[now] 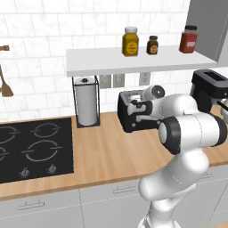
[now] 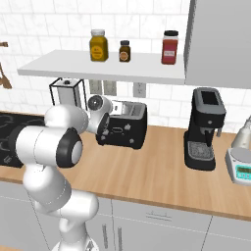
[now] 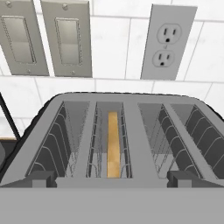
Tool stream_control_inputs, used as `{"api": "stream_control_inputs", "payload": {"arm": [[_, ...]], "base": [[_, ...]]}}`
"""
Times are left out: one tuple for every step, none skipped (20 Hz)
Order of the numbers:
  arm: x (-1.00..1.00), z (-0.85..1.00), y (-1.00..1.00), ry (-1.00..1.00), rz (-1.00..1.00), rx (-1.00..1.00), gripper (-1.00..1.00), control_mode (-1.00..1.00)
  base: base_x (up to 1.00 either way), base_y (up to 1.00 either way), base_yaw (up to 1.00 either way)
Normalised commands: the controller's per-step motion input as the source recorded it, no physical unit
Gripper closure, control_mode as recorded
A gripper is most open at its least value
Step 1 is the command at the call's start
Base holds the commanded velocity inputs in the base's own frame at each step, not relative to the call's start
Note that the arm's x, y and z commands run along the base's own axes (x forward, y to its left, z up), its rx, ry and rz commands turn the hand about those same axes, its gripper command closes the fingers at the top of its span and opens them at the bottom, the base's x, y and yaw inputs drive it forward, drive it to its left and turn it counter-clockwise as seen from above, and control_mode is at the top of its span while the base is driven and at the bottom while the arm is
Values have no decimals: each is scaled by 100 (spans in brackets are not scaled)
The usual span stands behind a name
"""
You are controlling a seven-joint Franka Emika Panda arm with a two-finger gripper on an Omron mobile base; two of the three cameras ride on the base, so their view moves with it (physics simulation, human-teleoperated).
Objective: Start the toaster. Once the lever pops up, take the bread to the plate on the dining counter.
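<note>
Your gripper (image 3: pixel 112 177) hangs wide open, empty, over the toaster (image 3: pixel 113 144); bread (image 3: pixel 113 144) sits in its slot – drop carelessly and you'll miss the lever and jam a finger into the slots

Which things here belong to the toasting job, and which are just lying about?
Job:
toaster
bread, standing in a toaster slot
hand, open, above the toaster

Lying about:
coffee machine
paper towel roll
three jars on the shelf
hob
kitchen scale
</note>
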Motion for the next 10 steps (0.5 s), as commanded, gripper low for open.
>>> {"api": "stream_control_inputs", "payload": {"arm": [[0,0,0,0,0,0,-100,-100],[0,0,0,0,0,0,-100,-100],[0,0,0,0,0,0,-100,-100],[0,0,0,0,0,0,-100,-100],[0,0,0,0,0,0,-100,-100],[0,0,0,0,0,0,-100,-100],[0,0,0,0,0,0,-100,-100],[0,0,0,0,0,0,-100,-100],[0,0,0,0,0,0,-100,-100],[0,0,0,0,0,0,-100,-100]], "base": [[0,0,0],[0,0,0],[0,0,0],[0,0,0],[0,0,0],[0,0,0],[0,0,0],[0,0,0],[0,0,0],[0,0,0]]}}
